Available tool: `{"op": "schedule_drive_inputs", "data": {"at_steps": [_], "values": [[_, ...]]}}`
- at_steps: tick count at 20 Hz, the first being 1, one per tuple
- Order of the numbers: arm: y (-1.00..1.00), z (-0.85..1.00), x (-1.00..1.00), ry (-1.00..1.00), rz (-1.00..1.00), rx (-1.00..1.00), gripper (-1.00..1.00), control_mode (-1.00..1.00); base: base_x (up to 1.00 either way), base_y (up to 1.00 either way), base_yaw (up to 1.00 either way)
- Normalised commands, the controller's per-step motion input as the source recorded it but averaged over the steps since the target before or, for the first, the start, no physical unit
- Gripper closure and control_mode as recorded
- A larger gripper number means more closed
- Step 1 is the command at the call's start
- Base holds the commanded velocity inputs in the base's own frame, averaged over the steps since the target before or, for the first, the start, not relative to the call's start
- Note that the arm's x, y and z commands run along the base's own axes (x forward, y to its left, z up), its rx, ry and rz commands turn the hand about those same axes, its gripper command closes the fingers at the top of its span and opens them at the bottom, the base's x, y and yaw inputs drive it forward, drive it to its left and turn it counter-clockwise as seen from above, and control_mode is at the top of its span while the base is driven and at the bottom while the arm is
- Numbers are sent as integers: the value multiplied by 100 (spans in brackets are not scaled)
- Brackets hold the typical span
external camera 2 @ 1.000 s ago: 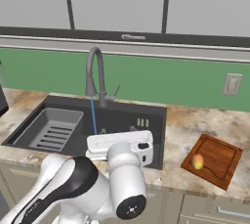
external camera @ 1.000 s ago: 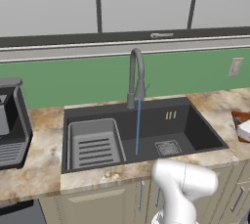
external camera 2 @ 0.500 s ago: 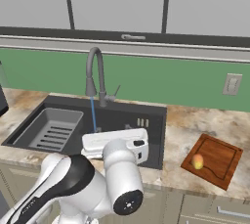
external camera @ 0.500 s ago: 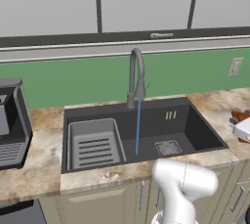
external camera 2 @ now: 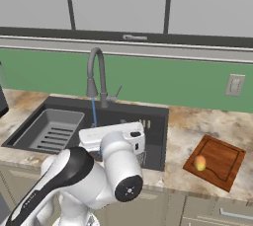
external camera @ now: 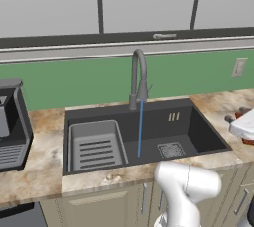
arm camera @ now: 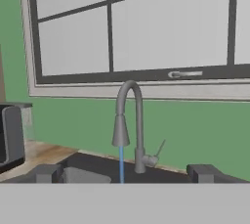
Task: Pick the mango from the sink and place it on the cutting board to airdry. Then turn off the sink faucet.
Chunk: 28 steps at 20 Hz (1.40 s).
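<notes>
I see the mango [external camera 2: 199,163] lying on the cutting board [external camera 2: 217,161], on the board's left part, with the board resting on the tabletop [external camera 2: 185,126] to the right of the sink [external camera 2: 153,121]. In the left base view the sink [external camera: 198,127] sits mid-frame with its square drain grate [external camera: 170,149] on the basin floor and a grey ribbed rack tray [external camera: 96,146] filling its left part.

The sink faucet [external camera: 138,80] is running: a thin blue stream [external camera: 140,129] falls from the spray head to the basin floor just left of the grate. In the right base view the faucet [external camera 2: 97,77] shows its small side lever [external camera 2: 117,92] angled up and to the right.

In the hand view I face the faucet [arm camera: 132,120] straight on, water falling from its head, lever [arm camera: 159,148] tilted up on the right. The pincer [arm camera: 124,171] has its two dark fingertips [arm camera: 46,171] set wide apart at the bottom of the view, spread, with nothing between them. They appear well short of the faucet, though depth is hard to judge here.

A dark appliance [external camera: 12,122] stands on the tabletop left of the sink.
</notes>
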Motion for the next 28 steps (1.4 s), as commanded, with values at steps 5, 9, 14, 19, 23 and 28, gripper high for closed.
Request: {"op": "schedule_drive_inputs", "data": {"at_steps": [5,9,14,19,23,28], "values": [[33,-8,36,0,0,0,-100,-100,0,0,0],[22,-25,44,3,0,0,-100,-100,0,0,0],[30,-26,50,3,0,0,-100,-100,0,0,0],[18,-21,50,1,0,0,-100,-100,0,0,0],[-4,-15,35,0,0,0,-100,-100,0,0,0],[-2,-13,35,0,0,0,-100,-100,0,0,0]]}}
